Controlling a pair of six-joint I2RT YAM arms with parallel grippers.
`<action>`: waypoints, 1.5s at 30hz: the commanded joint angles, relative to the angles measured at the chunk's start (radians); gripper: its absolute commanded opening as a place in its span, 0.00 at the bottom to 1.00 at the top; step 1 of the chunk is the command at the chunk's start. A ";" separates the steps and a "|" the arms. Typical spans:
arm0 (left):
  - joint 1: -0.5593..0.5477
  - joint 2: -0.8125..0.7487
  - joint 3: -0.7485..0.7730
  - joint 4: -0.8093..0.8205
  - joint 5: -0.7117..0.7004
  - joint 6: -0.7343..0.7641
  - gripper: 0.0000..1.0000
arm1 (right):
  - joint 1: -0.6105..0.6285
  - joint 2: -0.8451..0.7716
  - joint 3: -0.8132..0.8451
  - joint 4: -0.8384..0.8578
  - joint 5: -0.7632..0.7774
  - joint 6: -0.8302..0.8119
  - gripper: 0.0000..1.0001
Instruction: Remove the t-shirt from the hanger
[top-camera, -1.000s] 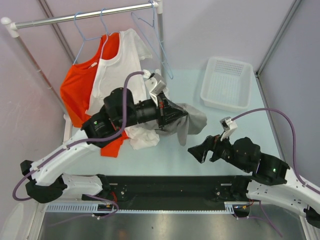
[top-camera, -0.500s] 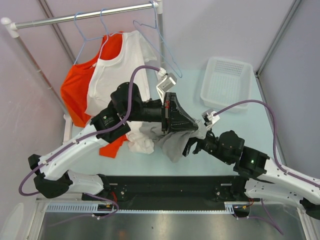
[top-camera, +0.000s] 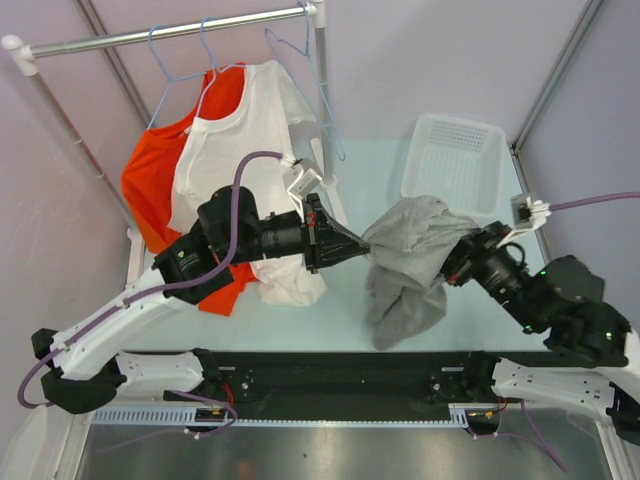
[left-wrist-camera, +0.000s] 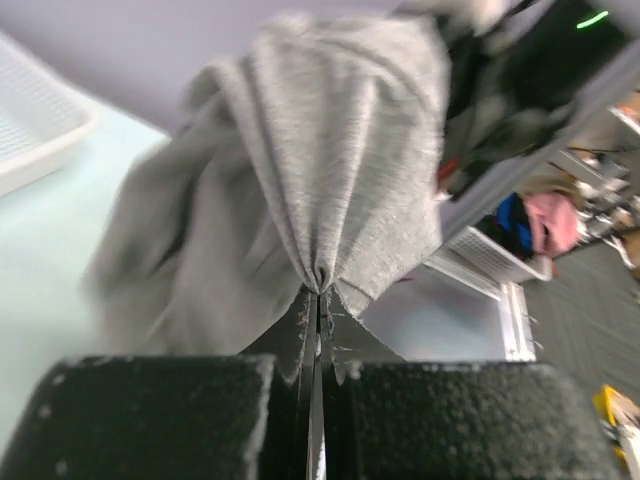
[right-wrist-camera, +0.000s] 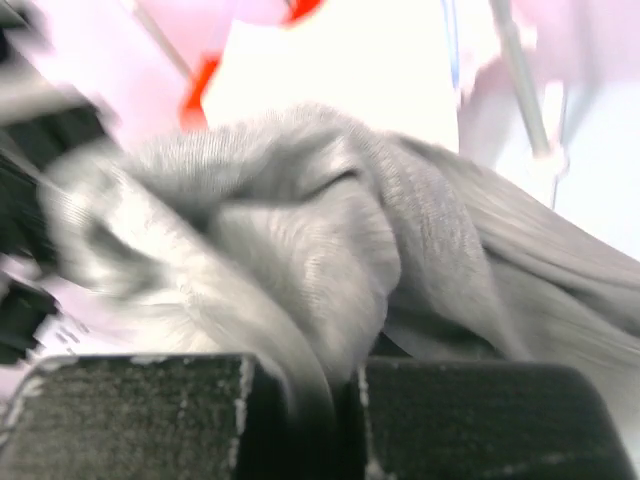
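A grey t-shirt (top-camera: 412, 245) hangs in the air between my two grippers, off any hanger, its lower part drooping toward the table. My left gripper (top-camera: 360, 243) is shut on its left edge; the left wrist view shows the cloth (left-wrist-camera: 330, 160) pinched at the tips of that gripper (left-wrist-camera: 320, 295). My right gripper (top-camera: 450, 262) is shut on the shirt's right side, with folds of the cloth (right-wrist-camera: 330, 230) bunched between its fingers (right-wrist-camera: 340, 400). An empty blue wire hanger (top-camera: 322, 95) hangs on the rail (top-camera: 170, 33) behind.
A white t-shirt (top-camera: 240, 130) and an orange t-shirt (top-camera: 155, 175) hang on hangers on the rail at the back left. A white basket (top-camera: 455, 165) stands at the back right. The rail's upright post (top-camera: 322, 70) stands behind the left gripper.
My right gripper went from open to shut on the grey t-shirt and lifted it. The left gripper kept its hold; the shirt is now spread between them.
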 joint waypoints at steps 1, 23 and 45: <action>0.020 -0.065 -0.101 -0.072 -0.231 0.067 0.00 | 0.002 0.073 0.138 -0.103 0.089 -0.030 0.00; 0.108 -0.213 -0.422 -0.023 -0.342 -0.020 0.00 | -0.055 0.259 0.048 -0.106 0.000 0.129 0.00; 0.109 -0.053 -0.914 0.217 -0.365 -0.258 0.00 | -0.060 0.340 -0.146 -0.379 -0.193 0.290 1.00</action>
